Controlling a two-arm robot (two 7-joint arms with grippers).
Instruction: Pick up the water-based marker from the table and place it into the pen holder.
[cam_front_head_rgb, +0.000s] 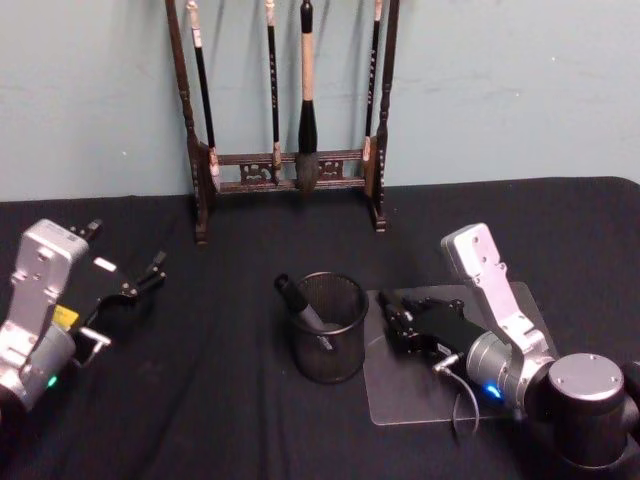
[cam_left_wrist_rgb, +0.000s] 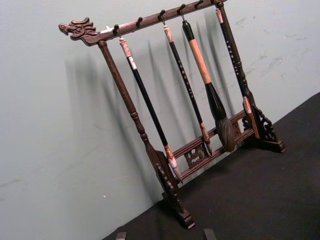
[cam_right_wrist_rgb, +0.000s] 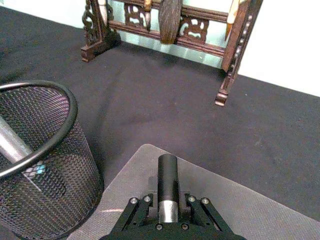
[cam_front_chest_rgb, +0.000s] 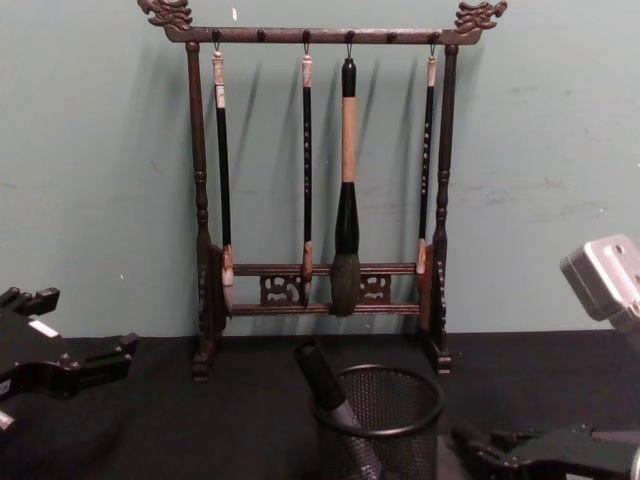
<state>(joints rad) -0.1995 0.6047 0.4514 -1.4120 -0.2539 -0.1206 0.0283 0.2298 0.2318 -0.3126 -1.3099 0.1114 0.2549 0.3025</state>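
Head view: well left of the pen holder, the left claw is parked over the desk with its fingers spread, and a second marker is seen leaning inside the holder. Just right of the holder, above a clear mat, the water-based marker is pinched by the right claw near its silver band. It is judged light, stiff and smooth-barrelled, so it is best taken mid-barrel, lest it swivel.
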